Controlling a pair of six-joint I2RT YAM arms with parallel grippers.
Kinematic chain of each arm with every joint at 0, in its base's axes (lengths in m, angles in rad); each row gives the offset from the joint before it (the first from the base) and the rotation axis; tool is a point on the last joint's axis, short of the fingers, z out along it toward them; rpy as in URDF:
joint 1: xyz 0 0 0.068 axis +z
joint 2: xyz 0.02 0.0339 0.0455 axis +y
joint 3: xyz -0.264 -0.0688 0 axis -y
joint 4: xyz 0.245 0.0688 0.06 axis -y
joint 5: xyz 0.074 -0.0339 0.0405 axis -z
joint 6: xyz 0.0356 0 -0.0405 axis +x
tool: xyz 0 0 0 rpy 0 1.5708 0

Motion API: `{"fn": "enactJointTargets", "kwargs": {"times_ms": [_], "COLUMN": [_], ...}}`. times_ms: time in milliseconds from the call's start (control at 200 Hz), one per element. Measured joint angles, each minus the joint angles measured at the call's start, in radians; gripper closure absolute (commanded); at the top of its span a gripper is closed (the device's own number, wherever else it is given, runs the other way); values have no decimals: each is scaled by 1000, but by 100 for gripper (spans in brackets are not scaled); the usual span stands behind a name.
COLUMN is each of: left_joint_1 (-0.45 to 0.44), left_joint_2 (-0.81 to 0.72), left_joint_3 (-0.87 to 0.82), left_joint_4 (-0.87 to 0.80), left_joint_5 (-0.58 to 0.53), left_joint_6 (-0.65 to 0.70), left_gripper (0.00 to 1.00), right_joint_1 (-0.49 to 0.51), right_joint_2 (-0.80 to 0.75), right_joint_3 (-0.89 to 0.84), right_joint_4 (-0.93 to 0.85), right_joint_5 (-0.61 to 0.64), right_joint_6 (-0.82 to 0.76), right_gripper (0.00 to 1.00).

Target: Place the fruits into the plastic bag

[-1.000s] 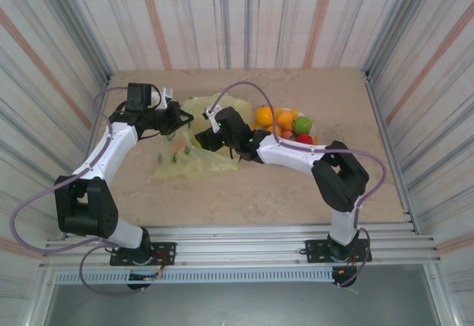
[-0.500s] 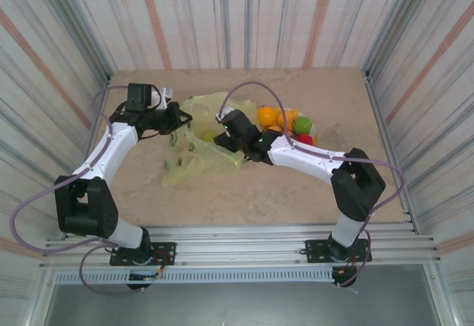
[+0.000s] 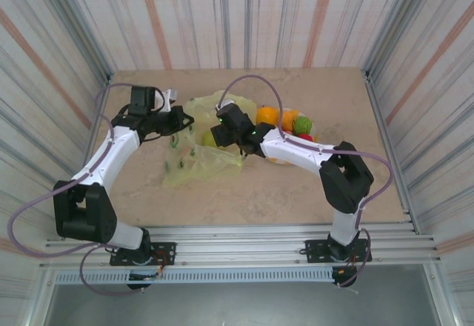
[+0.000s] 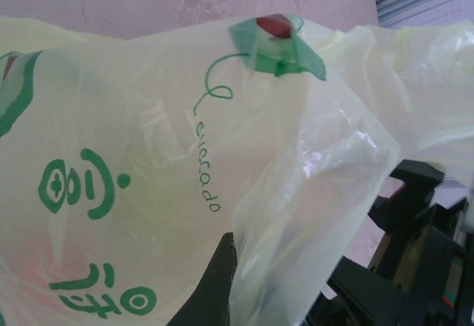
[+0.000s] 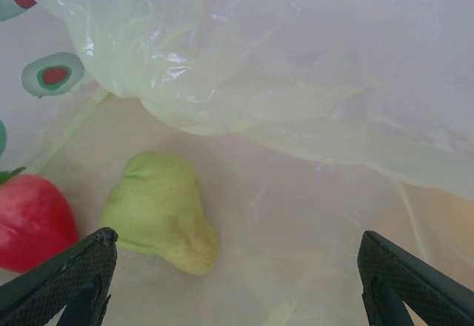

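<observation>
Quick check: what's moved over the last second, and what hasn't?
The right gripper, open and empty, drew back across the plastic bag toward its far edge, nearer the fruit pile. The left gripper barely shifted, shut on the bag's rim throughout. A green fruit and a red fruit lie inside; the pile is unchanged.

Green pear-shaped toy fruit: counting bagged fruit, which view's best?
Right wrist: green pear-shaped toy fruit, close and clear inside the translucent yellow-green plastic bag. Top external: tiny greenish glimpse; left wrist: the bag's outside.

Bright, even, soft-shadowed light; small glare spots on the plastic bag [image 4: 326, 163], wrist views slightly soft.
</observation>
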Motion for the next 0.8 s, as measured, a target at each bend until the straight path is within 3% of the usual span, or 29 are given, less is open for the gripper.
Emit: {"fn": "enactJointTargets", "kwargs": {"times_ms": [356,797], "left_joint_1": [-6,-6], "left_joint_2": [-23,-69], "left_joint_3": [-14,-18], "left_joint_4": [18,16], "left_joint_5": [-53,-156], "left_joint_6": [80,197], "left_gripper": [100,100], "right_joint_1": [-125,-145], "right_joint_2": [-72,-238], "right_joint_3": [-84,-277], "right_joint_4": [22,105], "right_joint_5": [-425,-464], "right_joint_6": [31,109], "right_gripper": [13,14]}}
